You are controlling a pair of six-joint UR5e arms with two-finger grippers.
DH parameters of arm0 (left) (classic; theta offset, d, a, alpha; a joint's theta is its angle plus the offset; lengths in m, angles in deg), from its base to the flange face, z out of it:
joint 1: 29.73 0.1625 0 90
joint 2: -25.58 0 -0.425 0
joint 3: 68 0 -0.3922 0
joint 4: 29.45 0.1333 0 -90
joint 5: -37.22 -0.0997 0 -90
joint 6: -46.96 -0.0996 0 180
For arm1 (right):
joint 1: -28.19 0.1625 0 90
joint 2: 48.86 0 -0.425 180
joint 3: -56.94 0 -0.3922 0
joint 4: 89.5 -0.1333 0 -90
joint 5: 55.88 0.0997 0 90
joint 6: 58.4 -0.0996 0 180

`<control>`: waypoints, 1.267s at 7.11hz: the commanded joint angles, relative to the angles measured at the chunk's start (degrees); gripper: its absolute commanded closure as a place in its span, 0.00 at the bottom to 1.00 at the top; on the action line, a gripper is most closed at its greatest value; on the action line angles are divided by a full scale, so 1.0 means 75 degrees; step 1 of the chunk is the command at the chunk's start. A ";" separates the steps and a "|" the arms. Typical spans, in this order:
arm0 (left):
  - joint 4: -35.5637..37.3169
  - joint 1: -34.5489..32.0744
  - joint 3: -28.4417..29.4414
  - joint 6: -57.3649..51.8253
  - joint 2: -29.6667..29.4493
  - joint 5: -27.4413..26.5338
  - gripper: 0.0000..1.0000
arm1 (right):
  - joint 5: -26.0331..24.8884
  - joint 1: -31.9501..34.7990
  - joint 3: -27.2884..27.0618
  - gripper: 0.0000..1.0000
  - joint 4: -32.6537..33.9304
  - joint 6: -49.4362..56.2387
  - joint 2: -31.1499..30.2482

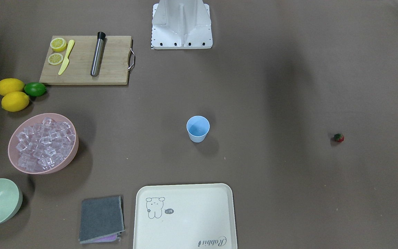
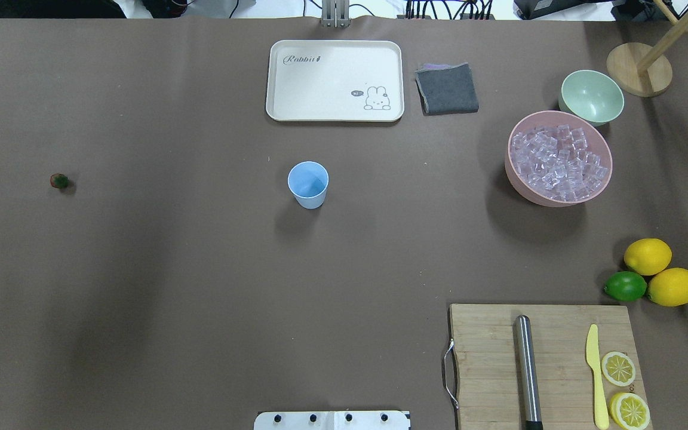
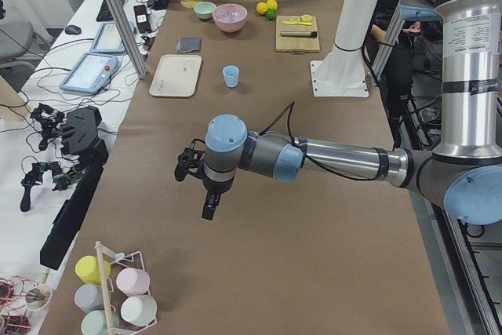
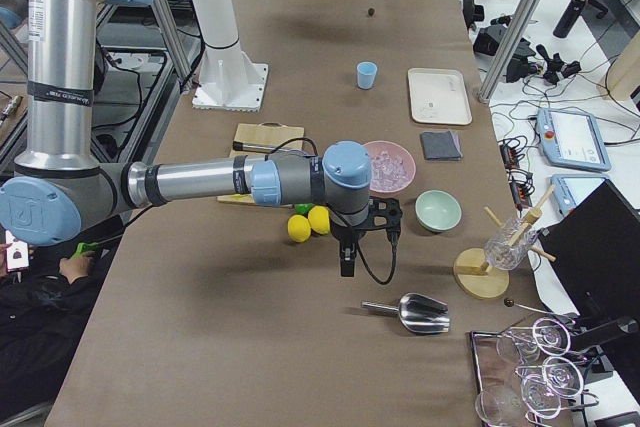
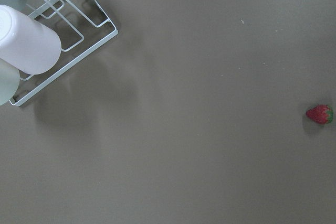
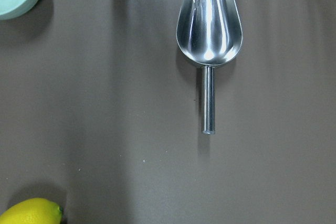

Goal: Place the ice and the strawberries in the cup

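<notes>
Front-facing view: a light-blue tapered cup (image 1: 198, 128) stands upright near the middle of the brown worktop (image 1: 271, 86). Clear glossy ice cubes (image 1: 43, 143) fill a wide pink bowl (image 1: 71, 160) well off to one side, and a tiny red strawberry with a green cap (image 1: 339, 138) lies alone far out on the other side.
Overhead view: beside the pink bowl sits a pale green bowl (image 2: 592, 95). Past the cup lie a cream rectangular tray (image 2: 320, 89) and a folded grey cloth (image 2: 447, 88). Two yellow lemons (image 2: 647, 255) touch a green lime (image 2: 624, 286) next to a wooden cutting board (image 2: 487, 358).
Left side view: the near arm reaches high over the worktop. Whether the left gripper (image 3: 187, 166) is spread or closed cannot be told, but it holds nothing.
Right side view: the near arm crosses in front of the lemons and pink bowl. The right gripper (image 4: 385, 217) is equally unreadable as to spread or closed, and is also empty.
Left wrist view: the strawberry lies at the right edge, and a white wire rack (image 5: 79, 30) of pastel cups fills the top-left corner.
Right wrist view: a shiny steel scoop (image 6: 209, 30) lies below, with the green bowl's rim and a lemon at the corners.
</notes>
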 commanded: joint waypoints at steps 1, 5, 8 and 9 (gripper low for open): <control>0.0001 0.0010 0.0033 -0.0004 -0.0037 0.0036 0.02 | 0.0002 -0.0011 0.0016 0.01 0.0005 -0.0002 0.0077; -0.0011 0.0034 0.0081 -0.0004 -0.0049 0.0013 0.02 | 0.0013 -0.0011 -0.0007 0.01 0.0005 -0.0013 0.0065; -0.0023 0.0022 0.0139 -0.0016 0.0009 0.0036 0.02 | 0.0025 -0.0011 -0.0135 0.01 0.0017 -0.0002 -0.0005; -0.0011 0.0011 0.0151 -0.0016 0.0009 0.0048 0.02 | 0.0025 -0.0011 -0.0136 0.01 0.0017 -0.0002 0.0053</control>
